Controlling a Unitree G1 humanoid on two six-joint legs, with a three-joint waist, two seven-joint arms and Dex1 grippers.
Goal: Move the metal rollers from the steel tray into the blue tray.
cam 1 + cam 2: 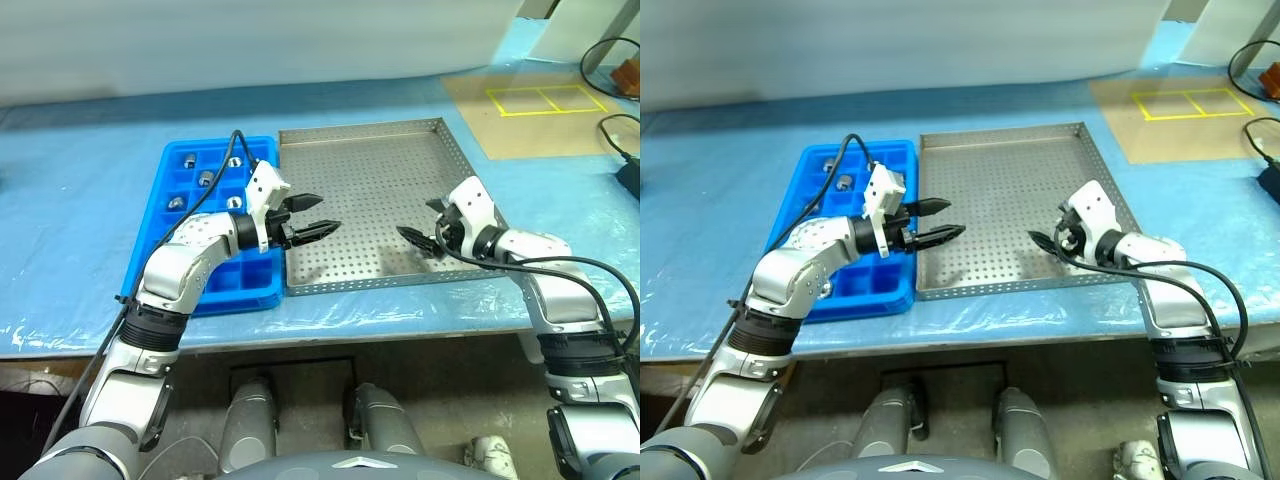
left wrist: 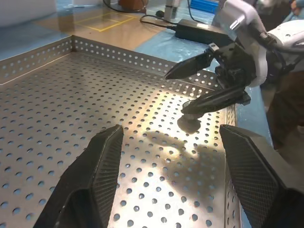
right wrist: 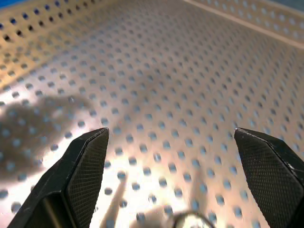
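The left gripper [image 1: 312,216] and the right gripper [image 1: 422,230] both gape wide and empty, mid-frame over the steel tray [image 1: 380,170]. Several metal rollers [image 1: 205,178] sit in the blue tray [image 1: 160,215], centre left.

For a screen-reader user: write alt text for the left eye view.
Two robot arms reach over a perforated steel tray on a light-blue table covering; the left gripper and right gripper both hang open near the tray's front edge. Several metal rollers sit in separate compartments of the blue tray beside it.

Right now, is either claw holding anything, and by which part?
No. The left claw and right claw are both open and empty above the steel tray.
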